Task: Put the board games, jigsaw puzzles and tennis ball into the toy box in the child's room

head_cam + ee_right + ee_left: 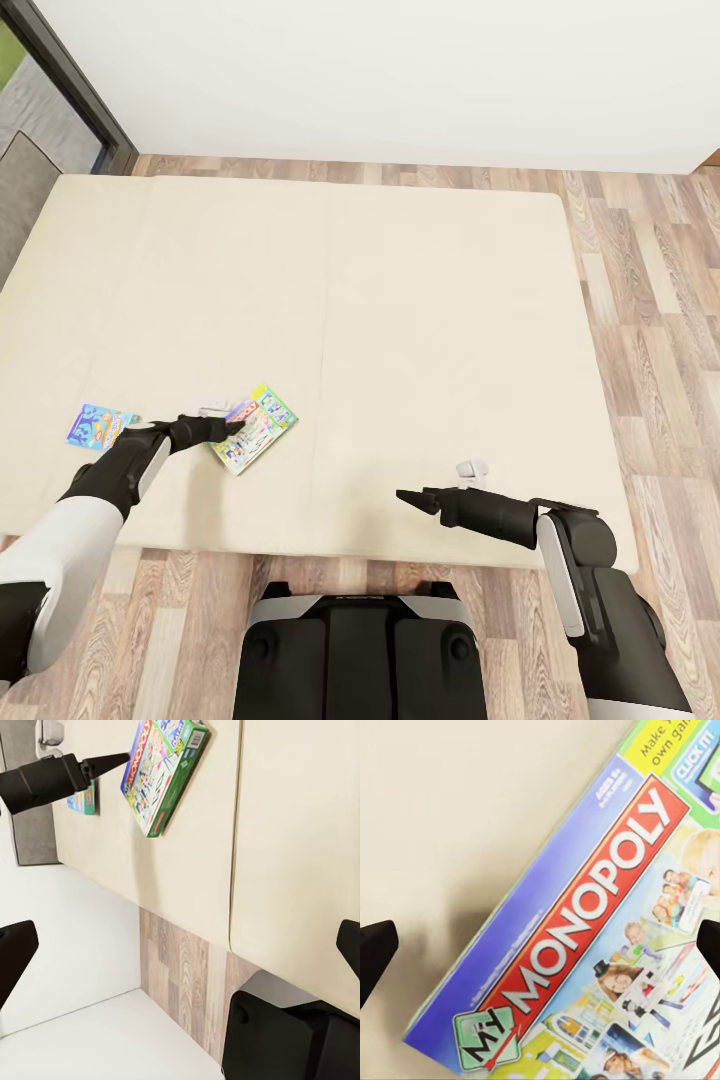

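Observation:
Two board games lie on the bed's (420, 300) beige mattress near its front edge. One is a white-green "Monopoly" box (258, 430) (585, 930) (161, 772), the other a smaller blue box (100, 427) (84, 799) to its left. My left gripper (232, 428) (544, 945) (112, 761) hovers open over the Monopoly box's left end, its fingertips spread wide with nothing between them. Further right, my right gripper (410, 497) (184, 945) is open and empty above the mattress's front edge. The table, toy box, jigsaw puzzles and tennis ball are out of view.
Wood-plank floor (650, 300) runs along the bed's right side and front. A white wall (400, 70) stands behind the bed, with a dark-framed window (60, 80) at the far left. My base (360, 650) is against the bed's front edge.

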### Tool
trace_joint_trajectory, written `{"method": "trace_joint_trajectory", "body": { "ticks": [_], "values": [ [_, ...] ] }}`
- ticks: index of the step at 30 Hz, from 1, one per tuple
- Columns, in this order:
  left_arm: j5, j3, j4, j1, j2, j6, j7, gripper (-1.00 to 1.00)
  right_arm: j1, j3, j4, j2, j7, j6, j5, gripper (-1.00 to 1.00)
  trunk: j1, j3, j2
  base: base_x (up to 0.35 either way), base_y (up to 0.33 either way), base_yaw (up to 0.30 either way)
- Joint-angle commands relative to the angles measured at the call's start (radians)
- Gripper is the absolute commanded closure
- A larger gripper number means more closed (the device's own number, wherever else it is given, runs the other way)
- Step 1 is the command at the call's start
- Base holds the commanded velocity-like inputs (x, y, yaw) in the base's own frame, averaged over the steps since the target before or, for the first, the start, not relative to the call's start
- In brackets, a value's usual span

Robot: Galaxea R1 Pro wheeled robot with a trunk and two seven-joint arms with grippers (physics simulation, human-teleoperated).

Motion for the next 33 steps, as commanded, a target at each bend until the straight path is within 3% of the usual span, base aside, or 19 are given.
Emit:
{"method": "trace_joint_trajectory", "body": {
  "ticks": [1, 33],
  "values": [
    [0.0, -0.001, -0.001, 0.0, 0.004, 0.005, -0.005, -1.0, 0.0, -0.002, 0.0, 0.001, 0.0, 0.008, -0.004, -1.0, 0.0, -0.001, -0.001, 0.0, 0.0, 0.0],
    [0.0, -0.009, 0.001, 0.0, 0.005, 0.003, -0.01, -1.0, 0.0, -0.002, 0.0, 0.001, 0.001, 0.01, -0.004, -1.0, 0.0, -0.016, -0.001, 0.0, 0.0, 0.0]
  ]
}}
